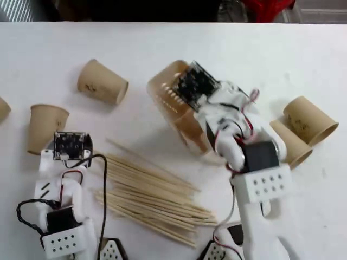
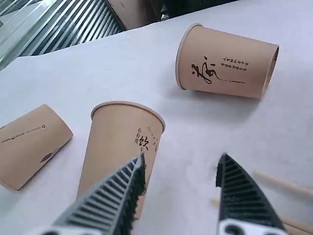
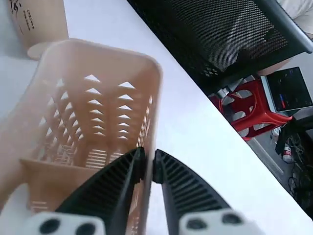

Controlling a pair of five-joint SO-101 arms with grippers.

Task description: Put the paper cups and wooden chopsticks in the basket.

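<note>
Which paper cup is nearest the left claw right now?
The cup just ahead of the left claw, right beside one of its open fingers. Every other cup lies well clear of it.

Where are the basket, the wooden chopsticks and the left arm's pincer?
basket (image 1: 169, 93), high view, on its slotted wall.
wooden chopsticks (image 1: 152, 197), high view, middle of the pile.
left pincer (image 2: 183, 159), left wrist view, midway between its open fingertips.

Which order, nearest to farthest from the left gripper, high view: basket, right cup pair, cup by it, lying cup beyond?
1. adjacent cup, at the left gripper.
2. lying cup, farther back.
3. basket, centre.
4. cup pair, far right.
</note>
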